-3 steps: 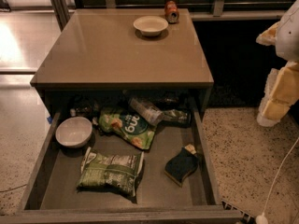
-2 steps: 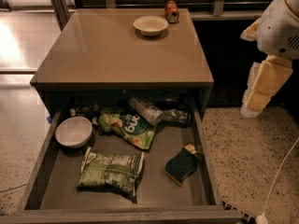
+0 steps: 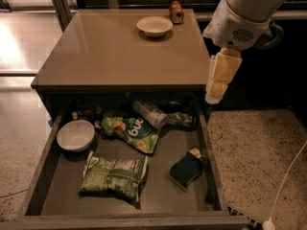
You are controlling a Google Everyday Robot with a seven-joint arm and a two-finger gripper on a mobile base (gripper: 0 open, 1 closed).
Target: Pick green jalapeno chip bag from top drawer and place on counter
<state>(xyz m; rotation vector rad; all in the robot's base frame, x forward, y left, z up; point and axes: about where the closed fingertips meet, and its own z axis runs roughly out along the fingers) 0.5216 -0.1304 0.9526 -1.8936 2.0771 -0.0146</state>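
The top drawer (image 3: 45, 176) stands pulled out below the counter (image 3: 110, 51). The green jalapeno chip bag (image 3: 115, 176), dark olive with a whitish band, lies flat on the drawer bottom at the front left. My gripper (image 3: 214, 96) hangs from the white arm at the upper right, pointing down. It is beside the counter's right edge, above the drawer's back right corner. It is well apart from the bag and holds nothing that I can see.
In the drawer lie a brighter green bag (image 3: 132, 131), a white bowl (image 3: 75, 135), a plastic bottle (image 3: 153, 114) and a dark sponge (image 3: 186, 169). On the counter stand a white bowl (image 3: 154, 26) and a can (image 3: 176, 12). A white cable (image 3: 288, 176) runs over the floor at the right.
My arm has moved left from the picture's right edge, and the gripper now hangs by the counter's right edge. Nothing in the drawer has moved.
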